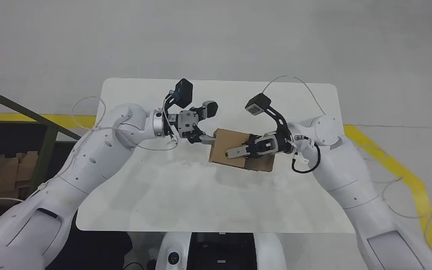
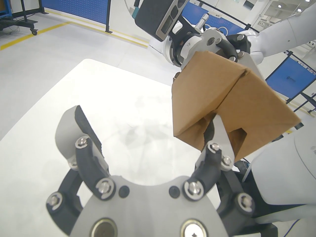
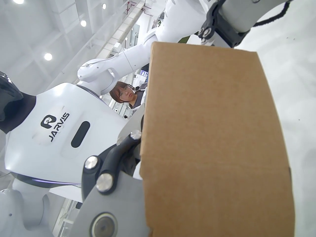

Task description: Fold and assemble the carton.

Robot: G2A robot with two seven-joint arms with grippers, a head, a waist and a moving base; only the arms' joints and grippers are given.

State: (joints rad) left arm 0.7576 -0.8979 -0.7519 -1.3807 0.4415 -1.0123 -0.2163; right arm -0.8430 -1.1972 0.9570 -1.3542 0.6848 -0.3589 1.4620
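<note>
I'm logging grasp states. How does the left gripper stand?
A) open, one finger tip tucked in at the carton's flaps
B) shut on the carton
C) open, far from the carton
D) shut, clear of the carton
A: the left gripper has its fingers wide apart, one tip tucked in at the flaps of the carton, the other free above the table.

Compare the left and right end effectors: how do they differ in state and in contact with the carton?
The left end effector is open wide; the right end effector is shut on the carton. The left touches the carton's lower flaps with one finger only, its other finger free over the table; the right grips a panel and appears to hold the carton up. Both meet the same carton.
</note>
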